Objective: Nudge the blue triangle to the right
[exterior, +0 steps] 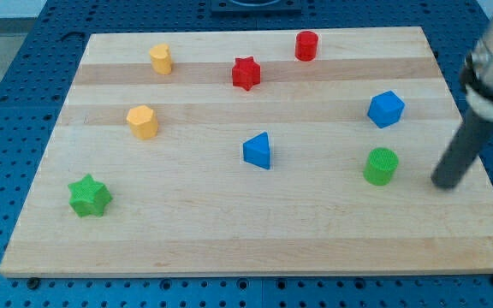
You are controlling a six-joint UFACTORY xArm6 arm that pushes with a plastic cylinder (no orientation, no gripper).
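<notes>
The blue triangle (258,151) sits near the middle of the wooden board (229,231). My tip (444,183) touches the board at the view's right, far to the right of the triangle. A green cylinder (381,166) stands between the triangle and my tip, closer to the tip. The rod rises from the tip toward the view's upper right.
A blue cube-like block (386,109) lies above the green cylinder. A red star (246,74) and a red cylinder (306,45) are near the top. Two yellow blocks (161,59) (142,121) are at the upper left. A green star (89,196) is at the lower left.
</notes>
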